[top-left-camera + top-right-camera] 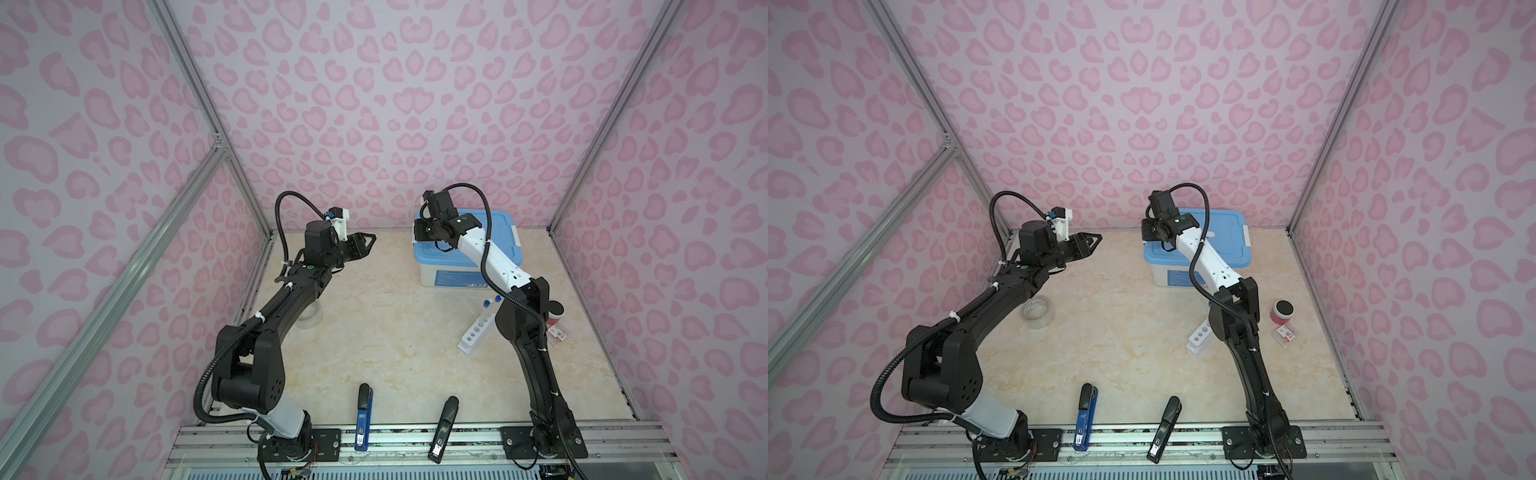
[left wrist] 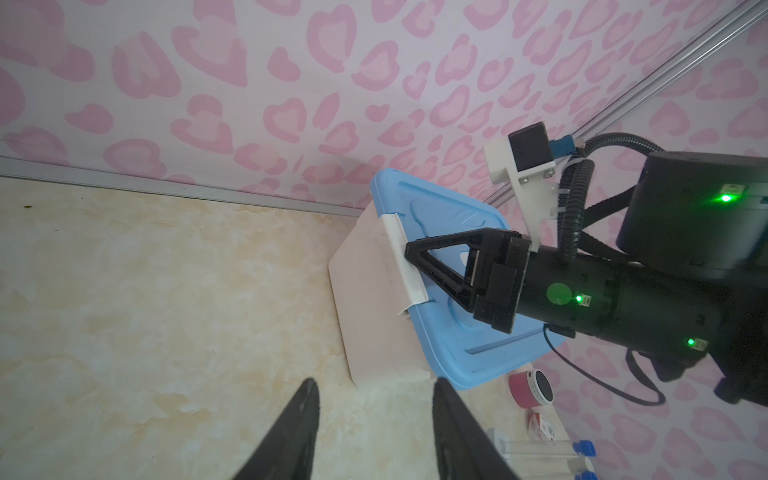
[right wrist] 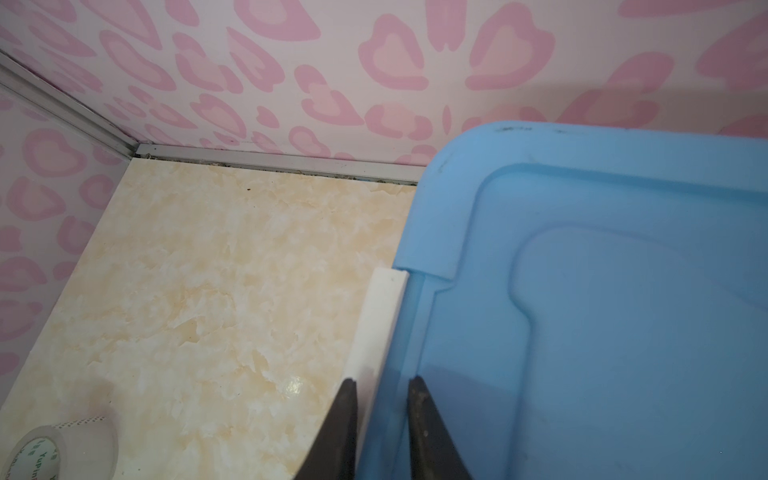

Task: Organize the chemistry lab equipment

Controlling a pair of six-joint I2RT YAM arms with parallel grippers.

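Observation:
A white holed rack (image 1: 473, 336) stands on the right of the table, partly behind my right arm. Two blue-capped test tubes (image 1: 491, 301) stand in it. In the left wrist view the tubes (image 2: 540, 449) show at the frame's edge. My right gripper (image 3: 382, 380) is at the left end of the blue-lidded box (image 1: 500, 232). Its narrow jaws sit astride the white latch (image 3: 380, 316) on the lid's edge, one finger outside the latch and one on the lid. My left gripper (image 1: 368, 241) hangs open and empty above the back left of the table, pointing toward the box.
A clear tape roll (image 1: 1037, 312) lies beside my left arm. A pink can with a black top (image 1: 1282, 311) and a small red-and-white packet (image 1: 1285, 333) sit at the right. A blue stapler-like tool (image 1: 363, 415) and a black one (image 1: 444, 428) lie at the front edge.

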